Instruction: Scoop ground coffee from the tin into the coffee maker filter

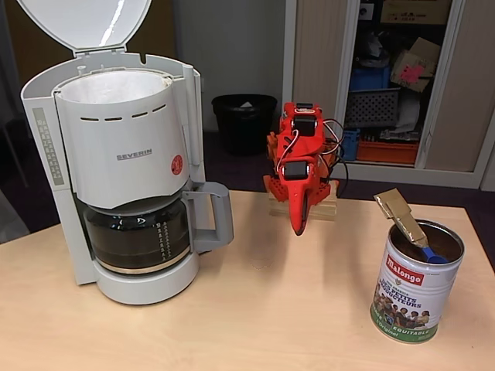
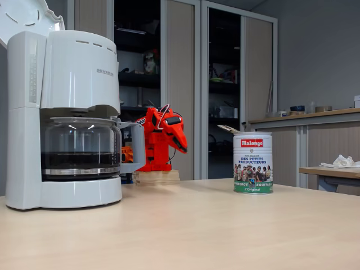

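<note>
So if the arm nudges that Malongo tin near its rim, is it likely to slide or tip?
Probably slide rather than tip: the tin stands upright on a flat base on the smooth table. It looks metal, so likely stiff. A scoop leans out of its open top, so a knock high up could shift that and spill grounds.

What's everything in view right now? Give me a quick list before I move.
coffee maker: one, white, left of table, lid up
filter: one, white paper, in the top basket
carafe: one, glass, dark liquid inside, under the basket
tin: one, silver with white label, right of table, open
scoop: one, blue bowl with tan handle, standing in the tin
bin: one, black, on floor behind table
table: one, light wood
arm: one, red, folded at the table's back edge
hand: one, red, tilted forward and down, empty, looks closed
</note>
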